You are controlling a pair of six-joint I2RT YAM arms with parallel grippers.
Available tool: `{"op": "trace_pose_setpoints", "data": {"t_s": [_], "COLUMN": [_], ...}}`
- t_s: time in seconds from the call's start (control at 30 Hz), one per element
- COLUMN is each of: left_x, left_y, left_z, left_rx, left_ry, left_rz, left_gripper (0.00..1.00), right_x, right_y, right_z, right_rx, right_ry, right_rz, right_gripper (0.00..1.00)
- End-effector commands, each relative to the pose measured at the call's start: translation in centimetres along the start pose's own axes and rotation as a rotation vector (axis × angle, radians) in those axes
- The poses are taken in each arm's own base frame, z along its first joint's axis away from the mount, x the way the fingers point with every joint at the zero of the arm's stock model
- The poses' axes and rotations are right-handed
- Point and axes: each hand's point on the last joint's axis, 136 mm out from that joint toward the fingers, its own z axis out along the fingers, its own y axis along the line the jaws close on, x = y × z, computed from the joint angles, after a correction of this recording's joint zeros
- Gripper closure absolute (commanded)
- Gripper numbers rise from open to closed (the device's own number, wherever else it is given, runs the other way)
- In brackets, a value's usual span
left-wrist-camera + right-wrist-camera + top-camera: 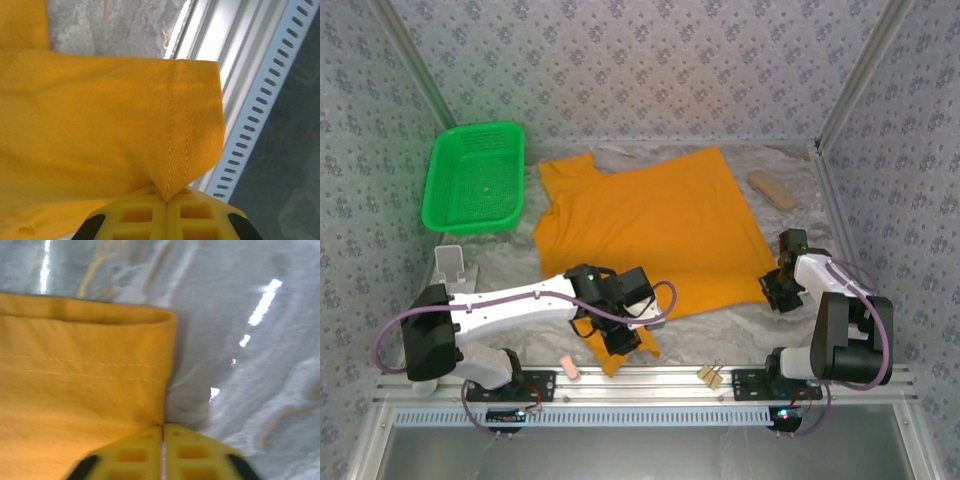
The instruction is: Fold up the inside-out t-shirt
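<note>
Progress looks early to me: the orange-yellow soft cotton short-sleeved t-shirt lies spread across the middle of the frame on the crinkled grey-white table sheet, and I can make out no fold in it yet, so I judge the whole folding is left to do. My left gripper, at lower centre of the overhead view, has its jaws pressed together on a stitched hem corner of the t-shirt, the cloth rising out of the pinch. My right gripper, at the right of the overhead view, is likewise pressed together, and it seems to nip the very corner of the bottom hem. For room, the slotted metal rail along the bottom sits just beside the left pinch, so I would carry cloth up the frame, away from it. The green plastic basket at upper left stands just beside the far sleeve. A small tan block at upper right lies near the far hem but apart from it. Between these, the sheet beyond the t-shirt offers only a narrow strip.
</note>
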Motion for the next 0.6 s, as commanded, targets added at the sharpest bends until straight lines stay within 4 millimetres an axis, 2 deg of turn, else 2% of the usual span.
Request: {"op": "trace_pose_setpoints", "data": {"t_s": [0.0, 0.13, 0.23, 0.3, 0.37, 0.47, 0.57], "left_x": [0.5, 0.8, 0.5, 0.0, -0.4, -0.5, -0.2], "left_y": [-2.1, -4.2, -5.4, -4.6, -3.1, -0.7, 1.5], "left_z": [-1.2, -1.8, -3.2, -4.2, -5.0, -5.9, -5.9], "left_rx": [0.113, 0.226, 0.32, 0.345, 0.332, 0.3, 0.222], "left_ry": [-0.002, 0.013, -0.019, -0.053, -0.081, -0.076, -0.028], "left_rz": [0.03, 0.042, 0.033, -0.014, -0.065, -0.099, -0.068], "left_gripper": [1.0, 1.0, 1.0, 1.0, 1.0, 1.0, 1.0], "right_x": [-1.6, -2.8, -3.9, -4.5, -5.0, -5.7, -6.2], "right_y": [1.9, -0.1, -0.2, 0.4, 1.6, 4.2, 6.8], "right_z": [0.1, -2.5, -4.8, -6.1, -7.0, -8.2, -8.6], "right_rx": [-0.068, -0.013, -0.017, -0.029, -0.058, -0.093, -0.102], "right_ry": [-0.075, -0.177, -0.247, -0.276, -0.285, -0.291, -0.292], "right_rz": [0.038, 0.067, 0.065, 0.06, 0.061, 0.06, 0.058], "right_gripper": [1.0, 1.0, 1.0, 1.0, 1.0, 1.0, 1.0]}}
